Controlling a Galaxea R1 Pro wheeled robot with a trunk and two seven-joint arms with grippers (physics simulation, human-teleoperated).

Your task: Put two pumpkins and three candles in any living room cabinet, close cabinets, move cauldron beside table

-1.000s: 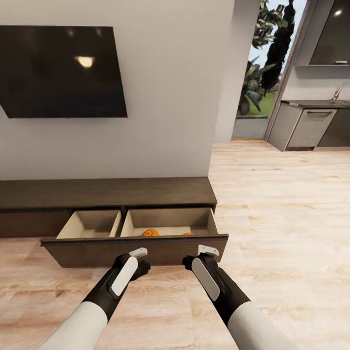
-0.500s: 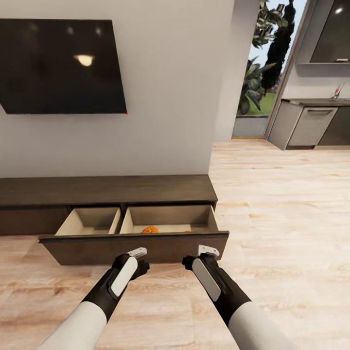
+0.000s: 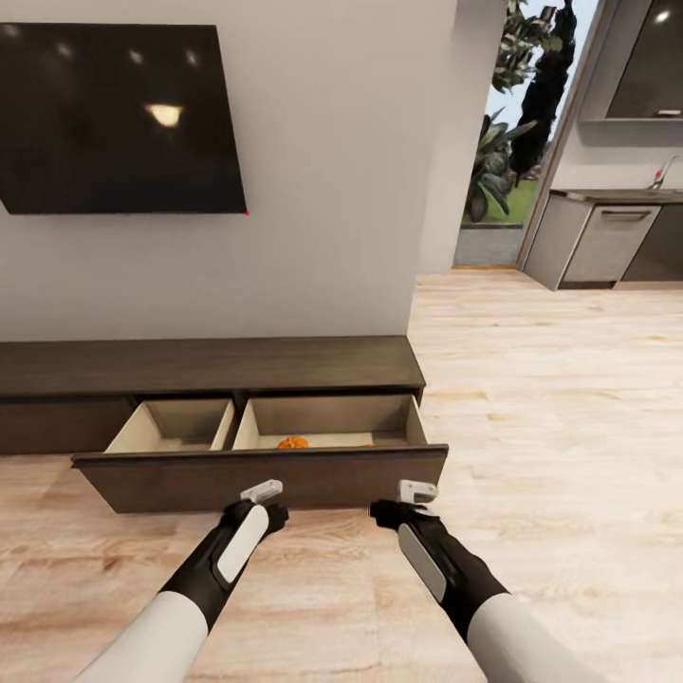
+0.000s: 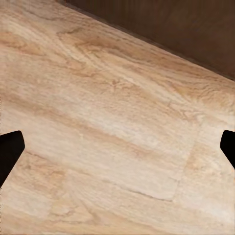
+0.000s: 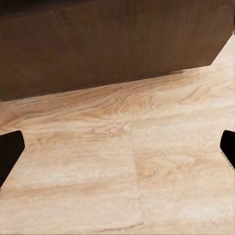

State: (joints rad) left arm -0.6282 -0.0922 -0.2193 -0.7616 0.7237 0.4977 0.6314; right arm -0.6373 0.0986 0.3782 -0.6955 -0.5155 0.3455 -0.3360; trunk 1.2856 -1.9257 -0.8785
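Long low dark-brown wooden cabinet [image 3: 209,365] set against the white wall, beneath a black wall-mounted flat screen [image 3: 119,119]. Wide drawer [image 3: 261,474] pulled out of the cabinet over the pale wood-plank floor [image 3: 550,398], split by a beige divider into two compartments. Small bright-orange ribbed pumpkin [image 3: 293,442] lying in the compartment nearer the cabinet's right end, close behind the drawer front, mostly hidden by it. A second sliver of orange well to its right, too small to identify.

Left gripper [image 3: 262,492] hovering just in front of the drawer front, low above the floor, fingers spread wide with nothing between them; black fingertips [image 4: 10,152] at the edges of the left wrist view, floor planks between. Right gripper [image 3: 417,493] likewise just before the drawer front, near its right end, spread apart and empty, dark drawer panel [image 5: 112,44] ahead in the right wrist view.

Grey kitchen units [image 3: 607,247] well beyond the cabinet's right end.
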